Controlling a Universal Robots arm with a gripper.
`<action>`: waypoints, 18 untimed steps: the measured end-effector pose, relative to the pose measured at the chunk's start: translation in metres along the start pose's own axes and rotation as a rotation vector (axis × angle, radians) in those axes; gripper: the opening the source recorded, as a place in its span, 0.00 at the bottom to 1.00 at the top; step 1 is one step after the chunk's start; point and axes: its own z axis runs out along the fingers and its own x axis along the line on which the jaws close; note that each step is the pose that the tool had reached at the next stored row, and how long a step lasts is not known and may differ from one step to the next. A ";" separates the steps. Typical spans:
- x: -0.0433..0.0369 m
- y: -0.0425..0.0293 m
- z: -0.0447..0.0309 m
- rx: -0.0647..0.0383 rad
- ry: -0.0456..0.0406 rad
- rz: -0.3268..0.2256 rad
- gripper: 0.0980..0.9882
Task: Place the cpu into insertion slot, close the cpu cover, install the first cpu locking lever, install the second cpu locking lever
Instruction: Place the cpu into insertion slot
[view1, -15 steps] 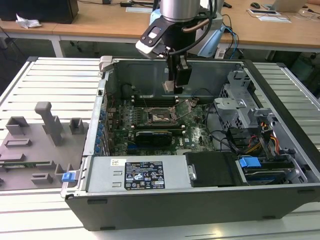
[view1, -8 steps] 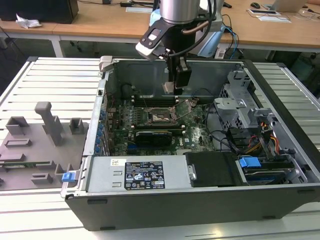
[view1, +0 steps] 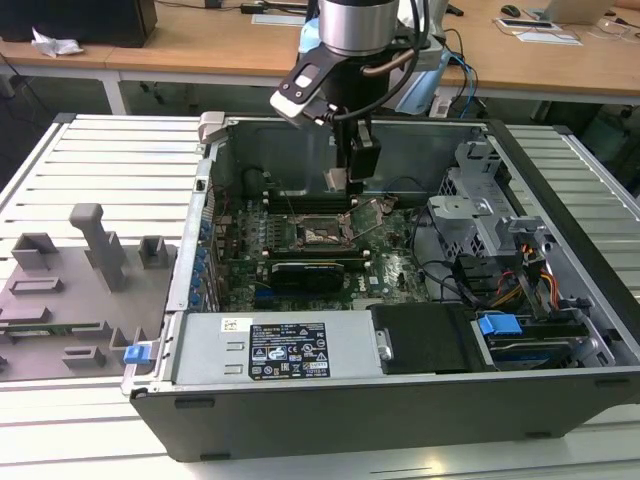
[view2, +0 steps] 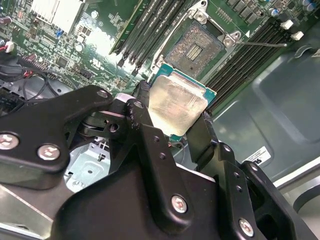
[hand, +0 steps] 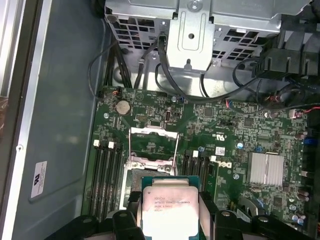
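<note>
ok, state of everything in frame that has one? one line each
end effector: shut on the cpu
cpu: gripped by its edges, metal top showing, held above the board, not seated
insertion slot: empty, pin field exposed
cpu cover: swung up, open
locking lever: looks unlatched, sticking out from the socket
computer case: lying on its side, side panel off, inside exposed
</note>
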 end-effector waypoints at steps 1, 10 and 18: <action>0.0000 -0.0001 0.0005 0.000 -0.0002 0.001 0.49; 0.0000 -0.0011 0.0051 0.000 -0.0010 0.011 0.49; 0.0000 -0.0019 0.0076 0.000 -0.0015 0.016 0.49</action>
